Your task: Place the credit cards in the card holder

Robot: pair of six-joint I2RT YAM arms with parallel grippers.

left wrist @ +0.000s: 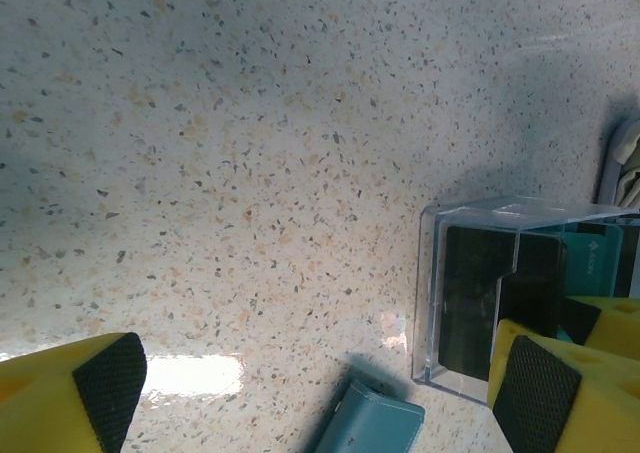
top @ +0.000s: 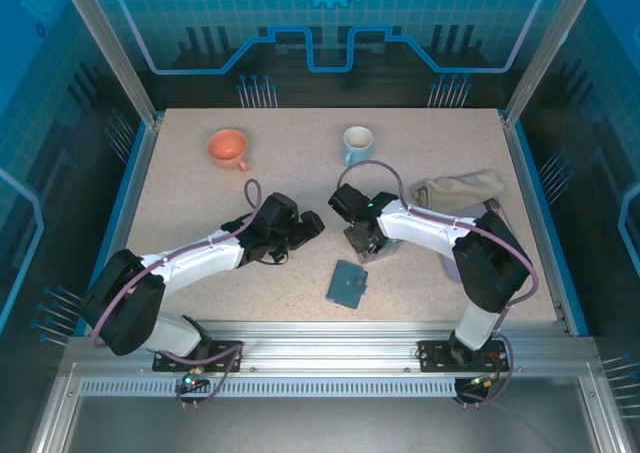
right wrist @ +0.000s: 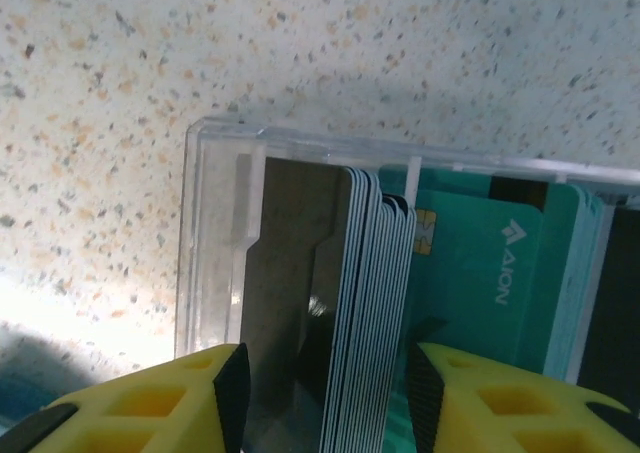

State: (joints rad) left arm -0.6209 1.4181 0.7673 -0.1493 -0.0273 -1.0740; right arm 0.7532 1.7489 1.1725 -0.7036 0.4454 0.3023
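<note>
The credit cards [right wrist: 365, 293] stand on edge as a striped stack in a clear slotted rack [right wrist: 215, 203], beside a teal card [right wrist: 490, 273] with a chip. My right gripper [right wrist: 325, 398] is open and straddles that stack, one pad on each side. From above, the right gripper [top: 362, 235] hangs over the rack [top: 375, 248]. The teal-blue card holder [top: 347, 284] lies closed on the table in front of the rack. My left gripper [left wrist: 320, 403] is open above the table, with the card holder [left wrist: 375, 423] below it and the rack [left wrist: 470, 273] to its right.
An orange mug [top: 228, 148] and a pale mug [top: 357, 143] stand at the back of the speckled table [top: 200, 193]. A beige cloth bundle [top: 460, 188] lies at the right, behind the right arm. Metal frame rails border the table.
</note>
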